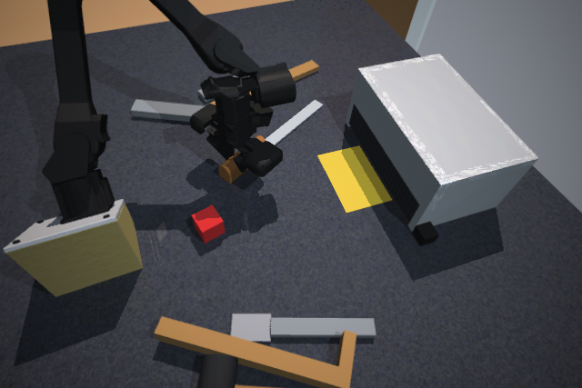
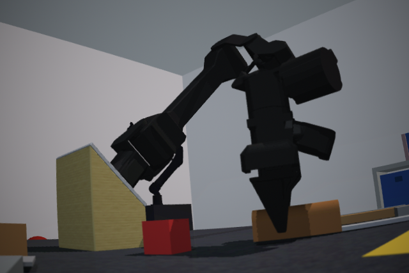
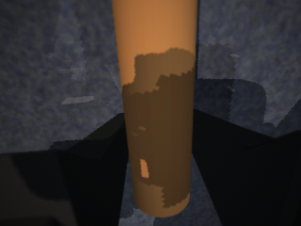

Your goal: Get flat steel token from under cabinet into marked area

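Observation:
My gripper (image 1: 238, 161) (image 2: 281, 228) (image 3: 155, 119) is shut on the rounded orange handle (image 1: 229, 171) (image 2: 314, 217) (image 3: 157, 28) of a tool, low over the table. Its long flat pale blade (image 1: 296, 122) (image 2: 369, 224) points away to the back right in the top view; its tip is short of the cabinet (image 1: 451, 121) and outside the yellow marked area (image 1: 343, 182) (image 2: 393, 247). The vent slots (image 1: 383, 163) look dark. I cannot see the steel token in any view. Whether the tool touches the table is unclear.
A red cube (image 1: 208, 223) (image 2: 165, 236) lies between the arm's base block (image 1: 98, 252) (image 2: 75, 197) and the gripper. A grey bar (image 1: 164, 110) and an orange bar (image 1: 306, 70) lie behind. An orange hooked stick (image 1: 282, 359) and a square-headed grey tool (image 1: 324, 327) are at the front.

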